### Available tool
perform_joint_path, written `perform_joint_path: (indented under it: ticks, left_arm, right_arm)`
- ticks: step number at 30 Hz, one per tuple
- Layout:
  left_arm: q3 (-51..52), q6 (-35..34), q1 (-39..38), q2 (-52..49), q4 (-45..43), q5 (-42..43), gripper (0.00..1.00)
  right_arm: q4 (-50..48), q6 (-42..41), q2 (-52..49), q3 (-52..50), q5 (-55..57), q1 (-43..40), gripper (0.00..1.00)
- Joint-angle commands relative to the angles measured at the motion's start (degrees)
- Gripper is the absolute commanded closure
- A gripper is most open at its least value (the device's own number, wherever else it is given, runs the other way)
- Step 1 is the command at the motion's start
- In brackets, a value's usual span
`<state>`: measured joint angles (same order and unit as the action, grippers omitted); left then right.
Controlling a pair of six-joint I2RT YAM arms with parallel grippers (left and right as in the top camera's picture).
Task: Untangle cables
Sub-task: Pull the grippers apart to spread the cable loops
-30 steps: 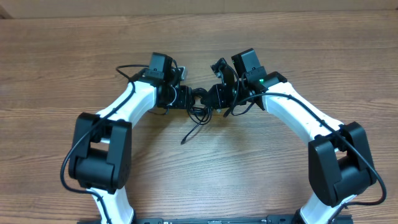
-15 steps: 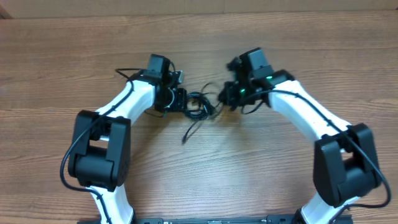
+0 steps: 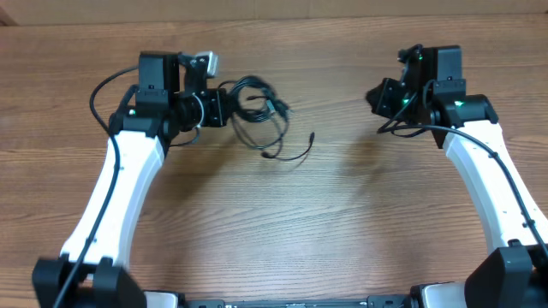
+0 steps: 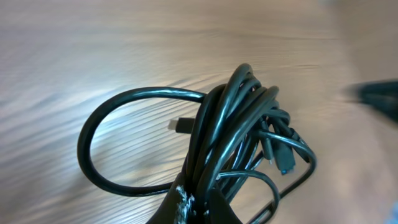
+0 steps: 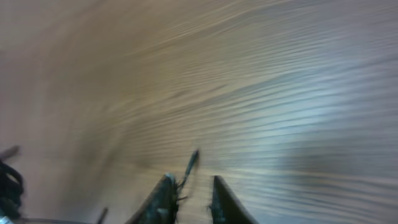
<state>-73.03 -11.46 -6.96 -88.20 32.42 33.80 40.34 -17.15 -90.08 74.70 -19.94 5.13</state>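
Currently the cables [image 3: 255, 109] are clenched as a tangled bundle in the left hand [image 3: 221, 108] just left of centre, one loose end [image 3: 311, 136] trailing right. The right hand [image 3: 378, 94], well apart at far right, is seen slightly parted and empty. Light, limp cords are judged best taken at that loose end.

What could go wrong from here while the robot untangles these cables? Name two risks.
The left gripper clamps the cables as one whole bundle, so pulling may tighten the tangle rather than free a strand. The right gripper is open, empty and well away; only one loose end trails out, and it may miss that.
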Motion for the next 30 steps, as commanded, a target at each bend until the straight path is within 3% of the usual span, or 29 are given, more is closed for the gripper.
perform_joint_path:
  ticks: [1, 11, 14, 23, 27, 30]
  left_arm:
    - [-0.6, 1.6, -3.0, 2.8, -0.6, 6.1, 0.96]
    - [-0.6, 1.6, -7.5, 2.6, 2.8, -11.0, 0.96]
    - [-0.6, 1.2, -7.7, 2.4, 3.3, -14.1, 0.96]
    - [-0.6, -0.4, -7.7, 2.3, 1.9, -4.0, 0.96]
    - [-0.6, -0.4, -7.7, 2.3, 1.9, -2.4, 0.96]
    - [-0.6, -0.4, -7.7, 2.3, 1.9, -1.7, 0.96]
  right_arm:
    - [-0.5, 6.4, 0.1, 1.2, -13.7, 2.2, 0.74]
    - [-0.8, 16.4, 0.1, 1.2, -23.6, 9.4, 0.40]
    - [-0.7, 17.7, 0.1, 1.2, -23.4, 10.8, 0.40]
    - [-1.1, 17.6, 0.1, 1.1, -11.2, 13.5, 0.41]
    - [-2.6, 17.6, 0.0, 1.1, -8.8, 13.6, 0.55]
    - [-2.9, 17.6, 0.0, 1.1, -8.8, 13.6, 0.56]
